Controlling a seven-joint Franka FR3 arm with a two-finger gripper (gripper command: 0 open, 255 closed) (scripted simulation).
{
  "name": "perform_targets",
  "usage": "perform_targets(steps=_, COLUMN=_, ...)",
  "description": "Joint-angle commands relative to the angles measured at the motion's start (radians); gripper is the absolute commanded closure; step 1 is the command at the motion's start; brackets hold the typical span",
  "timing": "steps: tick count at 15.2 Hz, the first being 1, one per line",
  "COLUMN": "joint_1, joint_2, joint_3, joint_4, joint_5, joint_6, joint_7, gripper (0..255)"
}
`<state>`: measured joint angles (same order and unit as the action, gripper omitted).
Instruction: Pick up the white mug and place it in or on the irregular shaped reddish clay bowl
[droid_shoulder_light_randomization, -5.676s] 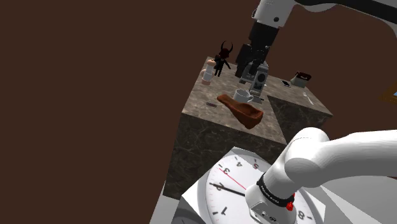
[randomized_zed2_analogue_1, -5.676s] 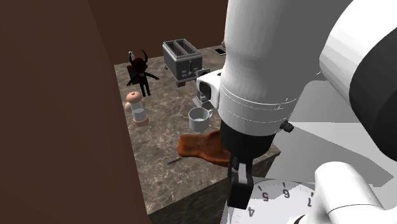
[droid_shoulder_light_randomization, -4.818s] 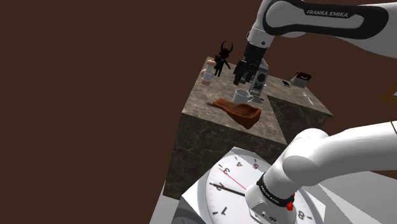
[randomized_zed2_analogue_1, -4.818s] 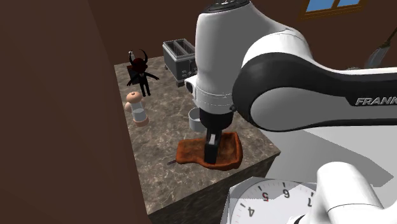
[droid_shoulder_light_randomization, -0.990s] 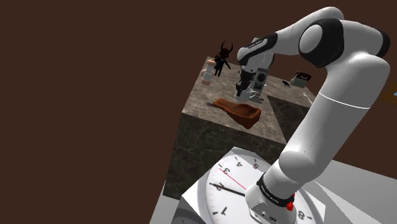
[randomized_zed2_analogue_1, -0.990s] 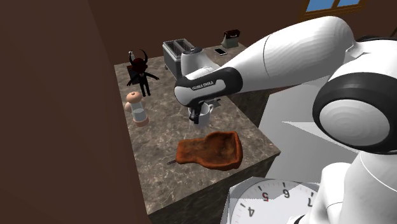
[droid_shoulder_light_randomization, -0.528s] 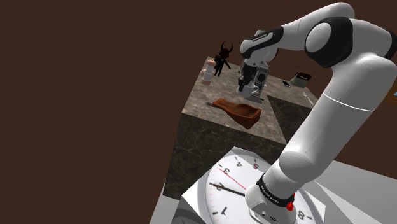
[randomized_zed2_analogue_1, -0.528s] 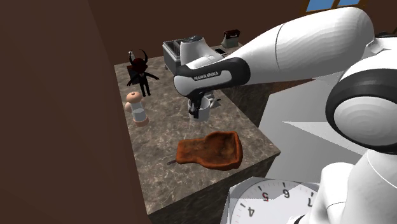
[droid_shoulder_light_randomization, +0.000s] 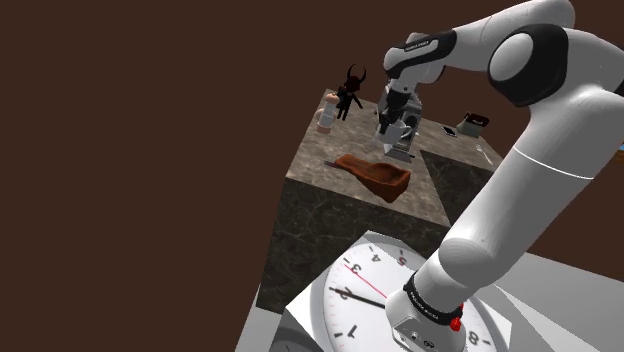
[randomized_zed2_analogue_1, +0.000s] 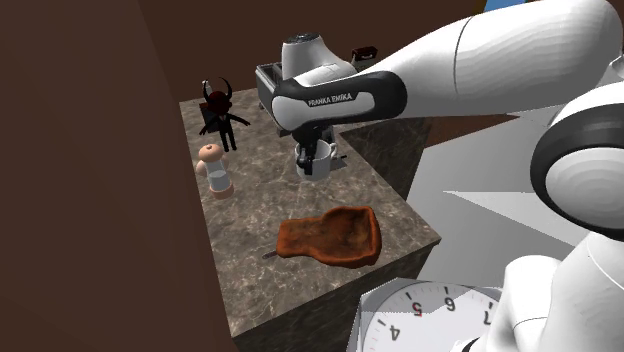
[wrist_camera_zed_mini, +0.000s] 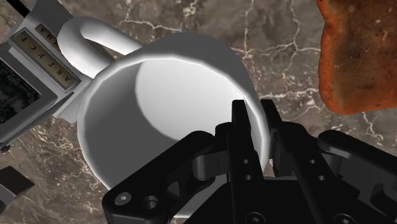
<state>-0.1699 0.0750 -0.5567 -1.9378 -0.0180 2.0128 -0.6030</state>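
Since the end effector (wrist_camera_zed_mini: 254, 119), clamped on the white mug (randomized_zed2_analogue_1: 314, 160), has lifted it off the bench (randomized_zed2_analogue_1: 250, 275), carry it to the nearer reddish bowl (randomized_zed2_analogue_1: 330, 238).

The mug (wrist_camera_zed_mini: 167, 95) looks smooth and matt, the bowl (wrist_camera_zed_mini: 359, 57) rough reddish clay, the countertop (wrist_camera_zed_mini: 273, 32) veined dark stone.

Mug: we see a white mug (wrist_camera_zed_mini: 162, 95), upright, mouth up and empty, its handle looping out to one side.
Hold: the gripper (wrist_camera_zed_mini: 257, 113) clasps its wall; it seems clear of the counter (randomized_zed2_analogue_1: 250, 262).
Bowl: a reddish-brown, irregular, shallow bowl (randomized_zed2_analogue_1: 332, 237) lies near the counter's edge, apart from the mug.
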Motion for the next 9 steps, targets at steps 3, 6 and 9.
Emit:
perform_targets(steps=3, joint_1=0.002, joint_2=-0.015, joint_3=0.000, joint_4=0.040, joint_5=-0.008, joint_6=-0.053, joint_7=0.004, gripper=255)
perform_targets(steps=6, joint_1=0.003, joint_2=-0.023, joint_3=0.000, joint_4=0.071, joint_5=-0.012, joint_6=-0.092, joint_7=0.005, gripper=255)
perform_targets(steps=9, joint_1=0.004, joint_2=-0.029, joint_3=0.001, joint_4=0.105, joint_5=-0.015, joint_6=-0.131, joint_7=0.006, gripper=255)
